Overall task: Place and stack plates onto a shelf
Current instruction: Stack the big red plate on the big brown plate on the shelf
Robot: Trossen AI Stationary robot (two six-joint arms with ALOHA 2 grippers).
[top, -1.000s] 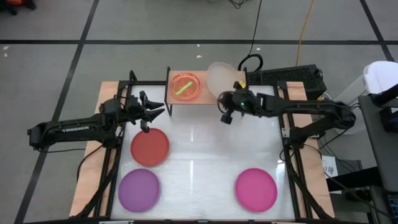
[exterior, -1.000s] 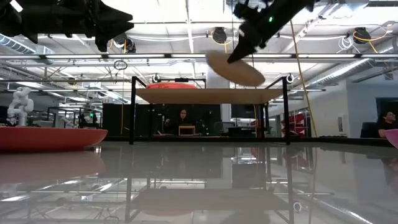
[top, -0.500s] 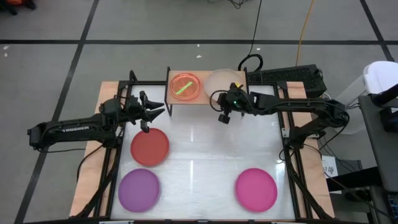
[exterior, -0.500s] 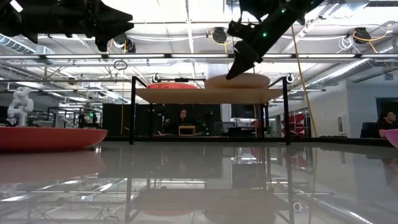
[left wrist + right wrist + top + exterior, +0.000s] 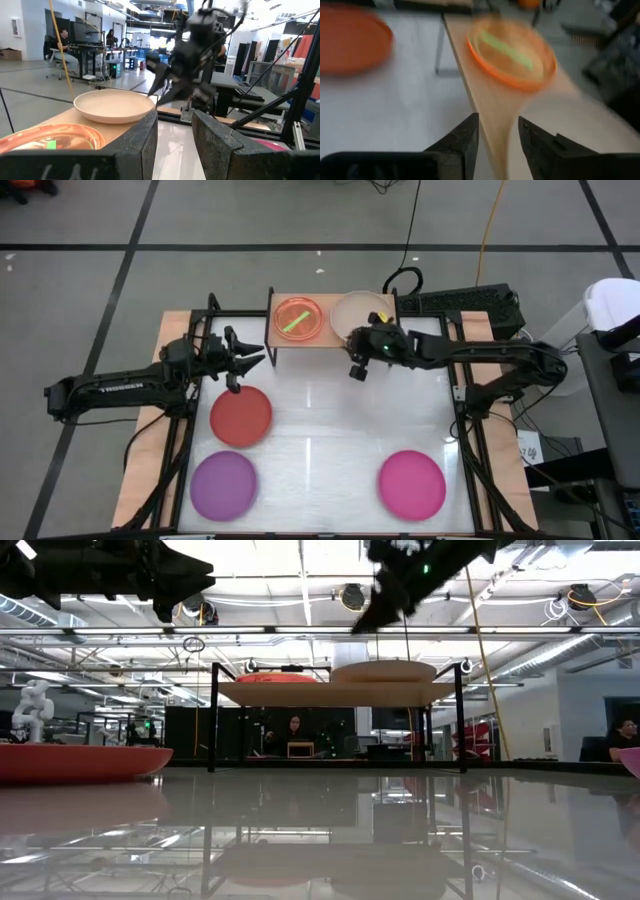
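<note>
Two plates (image 5: 298, 319) (image 5: 357, 309) sit side by side on the shelf (image 5: 330, 340), three more plates (image 5: 241, 416) on the table (image 5: 320, 420) before it

The small light-wood shelf on thin black legs (image 5: 330, 335) stood at the far edge of the glossy white tabletop (image 5: 320, 430). On it sat a beige round plate (image 5: 355, 308) beside an orange one (image 5: 298, 319). Before the shelf lay red (image 5: 241, 416), purple (image 5: 223, 484) and magenta (image 5: 411, 483) plates.
</note>
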